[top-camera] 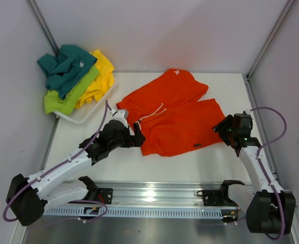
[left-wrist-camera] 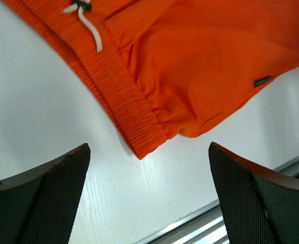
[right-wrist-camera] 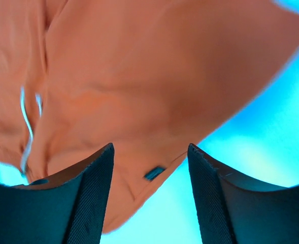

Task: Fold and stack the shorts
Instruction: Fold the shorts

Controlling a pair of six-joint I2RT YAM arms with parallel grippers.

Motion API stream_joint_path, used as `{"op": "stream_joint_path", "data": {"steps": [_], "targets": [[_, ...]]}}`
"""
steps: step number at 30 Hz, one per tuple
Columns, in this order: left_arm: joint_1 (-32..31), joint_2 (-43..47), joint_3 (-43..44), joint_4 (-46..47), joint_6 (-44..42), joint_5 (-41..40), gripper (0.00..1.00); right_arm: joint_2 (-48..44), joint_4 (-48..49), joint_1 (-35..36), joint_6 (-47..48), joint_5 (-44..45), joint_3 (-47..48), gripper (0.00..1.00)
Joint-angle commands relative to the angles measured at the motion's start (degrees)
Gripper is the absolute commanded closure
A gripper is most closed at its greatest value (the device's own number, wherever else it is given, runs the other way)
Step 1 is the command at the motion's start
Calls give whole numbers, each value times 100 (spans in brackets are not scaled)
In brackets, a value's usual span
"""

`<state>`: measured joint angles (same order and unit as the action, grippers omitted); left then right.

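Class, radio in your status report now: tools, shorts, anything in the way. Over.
Left tool open, empty, over waistband corner. Right tool open, empty, over leg hem. Orange shorts spread out, unfolded. Nothing in the way.

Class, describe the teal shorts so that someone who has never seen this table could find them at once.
Go to the far left corner of the table, where a white basket holds a heap of shorts. The teal shorts lie on top, over the lime pair and the yellow pair. They are the only dark green pair, with a small white logo.
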<state>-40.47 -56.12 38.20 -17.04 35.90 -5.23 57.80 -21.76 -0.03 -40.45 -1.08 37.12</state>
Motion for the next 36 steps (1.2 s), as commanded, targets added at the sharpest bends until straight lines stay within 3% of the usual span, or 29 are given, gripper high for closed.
{"op": "stream_joint_path", "data": {"steps": [1, 7, 13, 22, 31, 34, 36], "targets": [[-391, -276, -40, -309, -197, -812, 1, -348, 153, -900, -463, -672, -510, 38], [-1112, -927, 100, -195, -522, -1156, 1, -77, 365, -1990, -245, -1254, -636, 42], [-1411, -1340, 179, 130, -944, -988, 1, 222, 910, -2465, -183, -1166, -900, 48], [-1525, -1121, 136, 69, -1349, -1023, 1, 820, 1191, -2598, -262, -815, -759, 49], [-1718, -506, -189, 534, -1743, -549, 1, 1225, 1621, -2598, -534, -648, -786, 53], [-1859, -479, -251, 657, -1876, -584, 1, 1365, 1753, -2537, -666, -473, -707, 58], [-1912, -592, -242, 649, -1920, -741, 1, 1601, 1763, -2467, -710, -349, -637, 66]]}}
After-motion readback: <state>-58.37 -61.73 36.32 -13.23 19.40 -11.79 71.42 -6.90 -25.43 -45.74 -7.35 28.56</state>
